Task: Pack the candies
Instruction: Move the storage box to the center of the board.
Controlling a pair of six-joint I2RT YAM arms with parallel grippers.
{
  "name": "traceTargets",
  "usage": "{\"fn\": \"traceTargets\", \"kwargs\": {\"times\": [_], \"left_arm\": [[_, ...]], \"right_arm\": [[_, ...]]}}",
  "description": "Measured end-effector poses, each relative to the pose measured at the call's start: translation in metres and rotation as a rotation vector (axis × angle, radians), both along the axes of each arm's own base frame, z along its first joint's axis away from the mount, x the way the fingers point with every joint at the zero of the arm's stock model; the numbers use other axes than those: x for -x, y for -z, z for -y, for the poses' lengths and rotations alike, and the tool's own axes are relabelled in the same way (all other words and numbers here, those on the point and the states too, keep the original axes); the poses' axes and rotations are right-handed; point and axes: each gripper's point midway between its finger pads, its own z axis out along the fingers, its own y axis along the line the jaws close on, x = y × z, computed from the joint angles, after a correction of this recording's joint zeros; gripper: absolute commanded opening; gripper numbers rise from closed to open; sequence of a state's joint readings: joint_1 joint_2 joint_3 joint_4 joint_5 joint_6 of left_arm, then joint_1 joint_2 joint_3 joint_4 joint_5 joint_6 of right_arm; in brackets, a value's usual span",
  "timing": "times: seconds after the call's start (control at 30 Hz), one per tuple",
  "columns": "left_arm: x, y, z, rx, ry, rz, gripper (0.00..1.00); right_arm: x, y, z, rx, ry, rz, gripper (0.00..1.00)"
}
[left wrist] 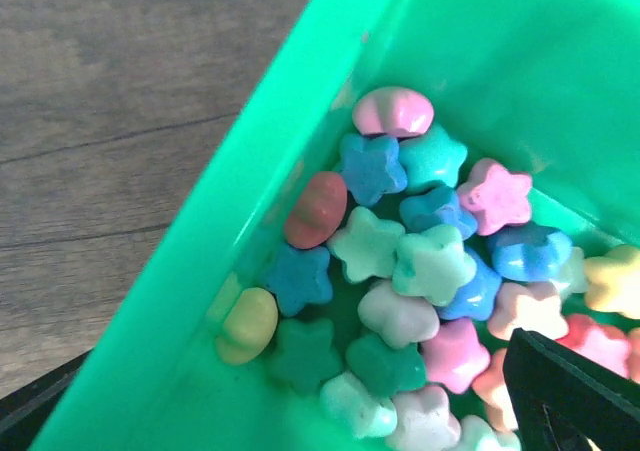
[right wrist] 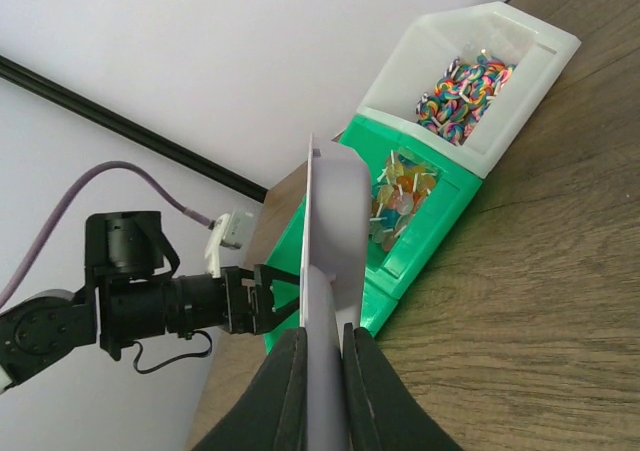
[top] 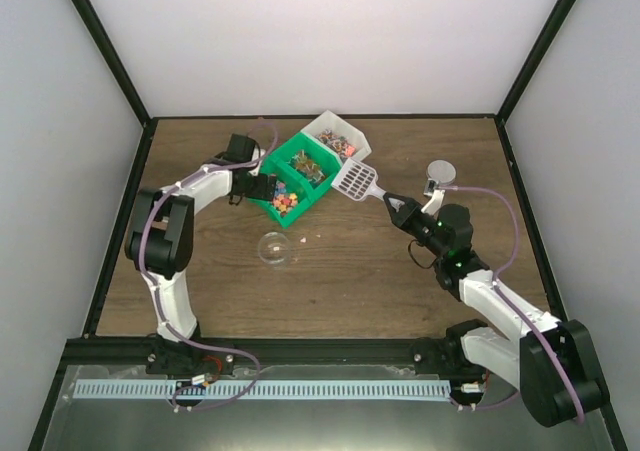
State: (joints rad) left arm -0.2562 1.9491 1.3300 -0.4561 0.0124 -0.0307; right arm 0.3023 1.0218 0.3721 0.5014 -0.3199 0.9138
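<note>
The candies (left wrist: pixel 420 261) are small star and oval sweets in pink, blue, green, red and yellow. They lie piled in the near compartment of a green bin (left wrist: pixel 250 201), and show as a bright heap (top: pixel 285 202) in the top view. My left gripper (top: pixel 262 187) hangs open over that heap, with one black finger (left wrist: pixel 570 396) at the lower right of the left wrist view. My right gripper (right wrist: pixel 320 346) is shut on the handle of the grey scoop (right wrist: pixel 335 221). The scoop (top: pixel 356 179) is held flat just right of the green bin (top: pixel 300 213).
A white bin (right wrist: pixel 520 101) of striped sweets adjoins the green bin's far end. The middle green compartment holds wrapped sweets on sticks (right wrist: pixel 400 196). A clear round container (top: pixel 275 248) stands in front of the bin, a few loose sweets (top: pixel 305 239) beside it. A round lid (top: pixel 441 172) lies right.
</note>
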Motion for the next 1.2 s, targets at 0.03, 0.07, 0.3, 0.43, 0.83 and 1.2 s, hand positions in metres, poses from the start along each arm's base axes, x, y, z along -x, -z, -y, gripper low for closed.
{"fn": "traceTargets", "kwargs": {"times": [0.03, 0.07, 0.3, 0.43, 0.83, 1.2], "left_arm": [[0.002, -0.003, 0.0, 0.002, -0.002, 0.004, 1.0], [0.002, -0.008, 0.0, 0.006, -0.003, 0.013, 1.0], [-0.007, -0.065, 0.014, 0.084, 0.035, 0.105, 1.0], [-0.028, -0.093, 0.029, 0.12, 0.104, 0.149, 1.0], [-0.069, -0.063, 0.044, 0.104, 0.161, 0.098, 1.0], [-0.071, -0.053, 0.045, 0.108, 0.159, 0.122, 1.0]], "right_arm": [[0.0, 0.0, 0.0, 0.0, 0.001, 0.0, 0.01], [0.0, 0.0, 0.0, 0.0, 0.002, 0.0, 0.01], [-0.001, 0.002, 0.001, 0.003, 0.007, -0.004, 0.01], [-0.003, 0.007, 0.001, 0.007, 0.01, -0.016, 0.01], [-0.009, 0.02, 0.004, 0.039, 0.033, -0.04, 0.01], [-0.011, 0.03, 0.004, 0.051, 0.036, -0.067, 0.01]]}}
